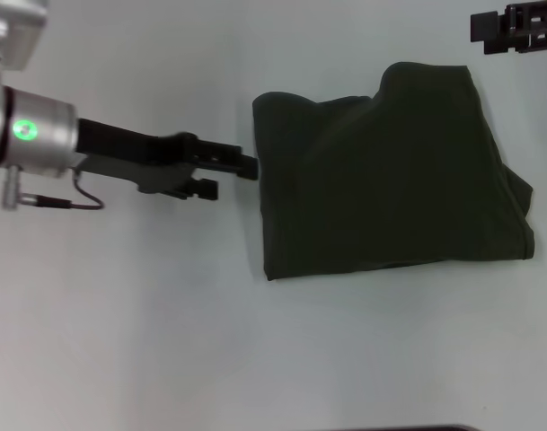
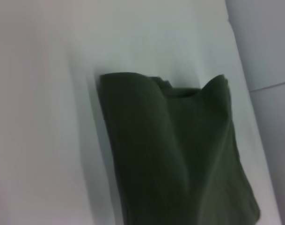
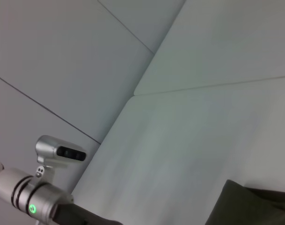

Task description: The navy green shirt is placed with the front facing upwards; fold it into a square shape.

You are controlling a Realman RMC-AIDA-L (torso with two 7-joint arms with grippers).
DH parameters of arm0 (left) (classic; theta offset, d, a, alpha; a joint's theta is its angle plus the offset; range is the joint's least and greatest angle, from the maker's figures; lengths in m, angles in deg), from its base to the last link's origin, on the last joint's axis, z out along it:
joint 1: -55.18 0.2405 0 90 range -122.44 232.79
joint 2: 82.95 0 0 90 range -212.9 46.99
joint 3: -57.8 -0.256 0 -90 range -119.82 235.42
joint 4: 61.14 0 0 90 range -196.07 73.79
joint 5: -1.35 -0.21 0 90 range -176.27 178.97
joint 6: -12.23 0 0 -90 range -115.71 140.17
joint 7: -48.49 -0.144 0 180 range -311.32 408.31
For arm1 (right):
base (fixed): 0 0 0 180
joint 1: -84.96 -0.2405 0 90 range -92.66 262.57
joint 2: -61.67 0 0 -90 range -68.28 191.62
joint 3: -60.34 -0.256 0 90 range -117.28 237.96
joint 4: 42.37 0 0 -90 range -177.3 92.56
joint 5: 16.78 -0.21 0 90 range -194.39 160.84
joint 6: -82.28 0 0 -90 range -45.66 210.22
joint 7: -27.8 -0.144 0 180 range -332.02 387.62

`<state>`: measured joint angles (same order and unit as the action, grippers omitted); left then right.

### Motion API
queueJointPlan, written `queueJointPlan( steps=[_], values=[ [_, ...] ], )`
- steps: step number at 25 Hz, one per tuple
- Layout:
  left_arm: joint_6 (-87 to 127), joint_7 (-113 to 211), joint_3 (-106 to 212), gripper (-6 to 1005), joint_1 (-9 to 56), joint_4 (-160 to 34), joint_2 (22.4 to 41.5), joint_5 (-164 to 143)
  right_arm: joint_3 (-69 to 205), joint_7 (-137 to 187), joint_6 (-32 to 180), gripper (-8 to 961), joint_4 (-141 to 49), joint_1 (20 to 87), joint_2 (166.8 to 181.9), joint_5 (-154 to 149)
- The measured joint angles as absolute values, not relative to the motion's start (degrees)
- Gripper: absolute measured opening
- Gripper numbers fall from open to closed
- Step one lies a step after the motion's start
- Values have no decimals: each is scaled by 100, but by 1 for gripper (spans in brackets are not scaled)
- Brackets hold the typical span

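Pale, bare tabletop (image 1: 120,341) fills your head view, and it carries the navy green shirt (image 1: 390,180) toward its right half. You see the shirt already folded into a thick, roughly four-sided bundle, lying flat on the tabletop. Its left edge runs nearly straight from the far-left corner down to the near-left corner, and the near edge runs on from there to the right. The far edge is uneven: a raised hump of cloth stands toward the far-right, with a dip beside it. On the right side the layers step out and bulge, so that edge is not straight. No lettering shows on the upper face.

Your left gripper (image 1: 233,175) reaches in from the left, just beside the shirt's left edge, near its far-left corner. The upper finger tip lies at the cloth edge or touches it; you cannot tell which. The jaws stand apart with nothing between them, so the gripper is released. In the left wrist view the shirt (image 2: 179,154) shows the same straight side edge, with bare tabletop open all along it.

Your right gripper (image 1: 516,29) sits at the far-right corner of the head view, well apart from the shirt; whether its fingers are spread or closed cannot be told. The right wrist view catches only a corner of the shirt (image 3: 254,206) and wide open tabletop beyond.

Open room lies along the near edge of the tabletop and across the whole left side.
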<state>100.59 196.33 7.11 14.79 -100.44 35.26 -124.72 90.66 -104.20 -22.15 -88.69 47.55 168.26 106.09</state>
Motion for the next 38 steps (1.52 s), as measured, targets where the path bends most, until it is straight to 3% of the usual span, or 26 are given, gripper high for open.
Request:
queueJointPlan(
  steps=[16, 26, 38],
  values=[
    [8678, 19687, -20, 810, 1073, -9455, 4054, -12487, 9059, -10386, -2144, 909, -8859, 4954, 16906, 10612],
    [8294, 19749, -183, 786, 879, -9230, 4067, -12486, 9024, -10386, -2145, 909, -8852, 4943, 16911, 10609],
    [8216, 19777, -195, 757, 956, -9491, 3948, -12479, 8997, -10386, -2151, 908, -8851, 4931, 16914, 10609]
  ],
)
